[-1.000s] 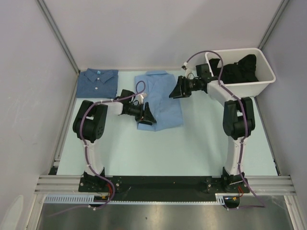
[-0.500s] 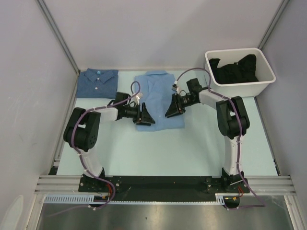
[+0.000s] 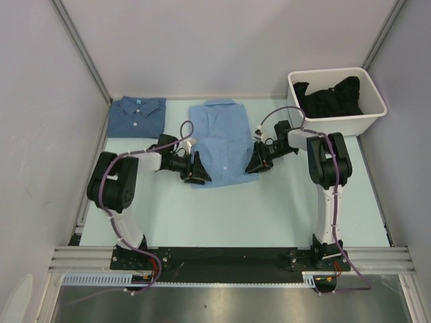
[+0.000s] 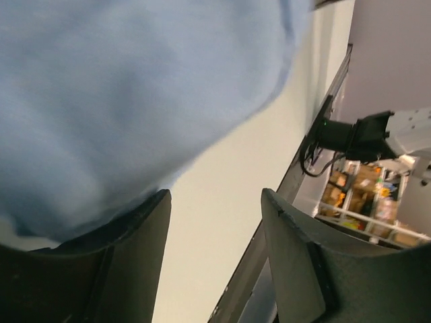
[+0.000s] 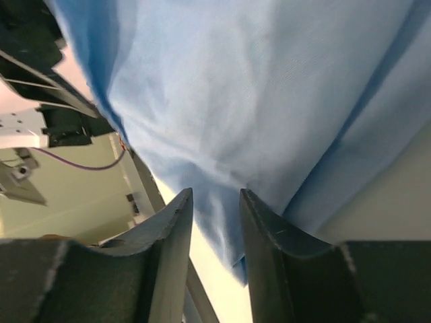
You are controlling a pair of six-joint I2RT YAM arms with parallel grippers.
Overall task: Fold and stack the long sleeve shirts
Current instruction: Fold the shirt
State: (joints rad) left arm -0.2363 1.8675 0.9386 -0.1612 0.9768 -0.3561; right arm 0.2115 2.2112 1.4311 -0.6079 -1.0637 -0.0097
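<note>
Fingers [image 3: 199, 175] of both arms bracket light-blue shirt [image 3: 225, 134], flat on table [image 3: 283, 202], top view; denim shirt [image 3: 137, 116] sits folded far left. L wrist cam: left gripper [image 4: 215, 202] spread wide, cloth edge behind one finger, nothing pinched. R wrist cam: right gripper [image 5: 215, 195] narrow at hem; can't tell if it grips. Fabric looks soft, light, floppy. Prob. best taken at bottom corners, both sides together.
</note>
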